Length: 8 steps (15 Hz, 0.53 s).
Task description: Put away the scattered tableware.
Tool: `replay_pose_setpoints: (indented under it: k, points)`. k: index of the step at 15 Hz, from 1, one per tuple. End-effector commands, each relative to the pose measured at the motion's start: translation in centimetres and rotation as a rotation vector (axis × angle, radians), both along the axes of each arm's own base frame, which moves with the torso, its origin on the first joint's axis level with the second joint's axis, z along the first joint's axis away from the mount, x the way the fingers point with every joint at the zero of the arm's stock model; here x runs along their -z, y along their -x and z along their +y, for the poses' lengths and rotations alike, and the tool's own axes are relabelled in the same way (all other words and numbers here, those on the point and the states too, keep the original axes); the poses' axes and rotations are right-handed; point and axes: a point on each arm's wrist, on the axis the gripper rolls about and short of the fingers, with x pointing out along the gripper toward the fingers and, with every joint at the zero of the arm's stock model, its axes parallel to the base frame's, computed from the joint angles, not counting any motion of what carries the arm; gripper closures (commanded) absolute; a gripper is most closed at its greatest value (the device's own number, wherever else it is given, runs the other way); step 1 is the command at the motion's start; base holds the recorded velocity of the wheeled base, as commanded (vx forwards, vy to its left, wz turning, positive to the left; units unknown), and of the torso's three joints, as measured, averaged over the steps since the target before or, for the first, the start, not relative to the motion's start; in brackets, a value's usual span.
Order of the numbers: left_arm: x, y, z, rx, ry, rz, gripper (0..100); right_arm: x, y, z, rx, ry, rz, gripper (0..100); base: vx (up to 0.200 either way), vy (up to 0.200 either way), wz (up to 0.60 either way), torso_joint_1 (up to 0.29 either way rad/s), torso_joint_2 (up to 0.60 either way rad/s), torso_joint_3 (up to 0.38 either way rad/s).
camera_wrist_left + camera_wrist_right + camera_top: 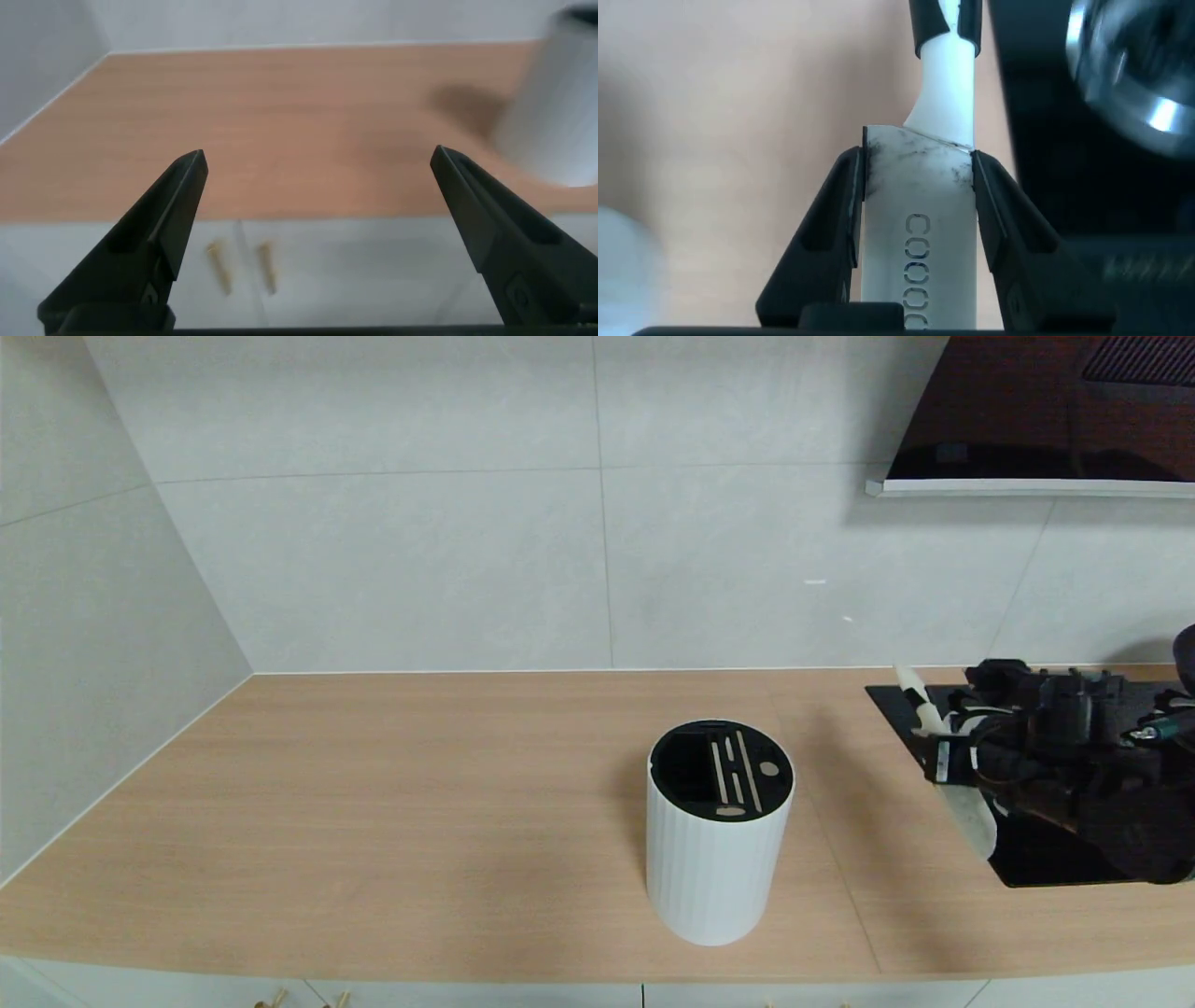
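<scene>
A white ribbed cylindrical holder (714,840) with a black slotted top stands upright on the wooden counter (420,803), right of centre. My right gripper (952,761) hovers over the left edge of a black hob, to the right of the holder. It is shut on a white knife (971,817), whose narrow handle end points toward the back wall. In the right wrist view the fingers (840,205) clamp the knife's (943,93) wide marbled part from both sides, about the right gripper (920,159). My left gripper (320,157) is open and holds nothing, low before the counter's front edge, with the holder (561,103) off to one side.
A black hob (1046,859) lies flush in the counter at the right. A dark range hood (1046,420) hangs on the tiled wall above it. Cabinet doors with small gold handles (243,266) sit below the counter edge. The counter's left half is bare wood.
</scene>
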Motion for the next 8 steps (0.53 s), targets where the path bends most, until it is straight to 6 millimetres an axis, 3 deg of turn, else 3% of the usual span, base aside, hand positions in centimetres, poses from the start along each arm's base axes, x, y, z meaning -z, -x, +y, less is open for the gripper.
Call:
replay_pose_setpoints:
  k: [1,3,5,7,8]
  points:
    - [-7.6,-0.6,-0.5,0.226,0.076,0.099,0,-8.0,1.4,2.0,-0.066,-0.030,-0.209,100,0.000,0.000,0.00,0.000,0.00,0.000]
    - [-12.3,-4.4,-0.8,0.361,0.093,0.191,0,-11.7,2.4,3.6,-0.121,-0.045,-0.273,100,0.000,0.000,0.00,0.000,0.00,0.000]
    - [-15.6,-10.1,-1.0,0.402,0.106,0.264,0,-14.9,4.3,5.5,-0.194,-0.067,-0.341,100,0.000,0.000,0.00,0.000,0.00,0.000]
    - [-16.1,-15.3,-2.0,0.468,0.123,0.308,0,-16.4,6.7,7.1,-0.269,-0.090,-0.387,100,0.000,0.000,0.00,0.000,0.00,0.000]
    - [-16.0,-16.5,-2.5,0.496,0.130,0.312,0,-16.6,7.4,7.5,-0.292,-0.095,-0.391,100,0.000,0.000,0.00,0.000,0.00,0.000]
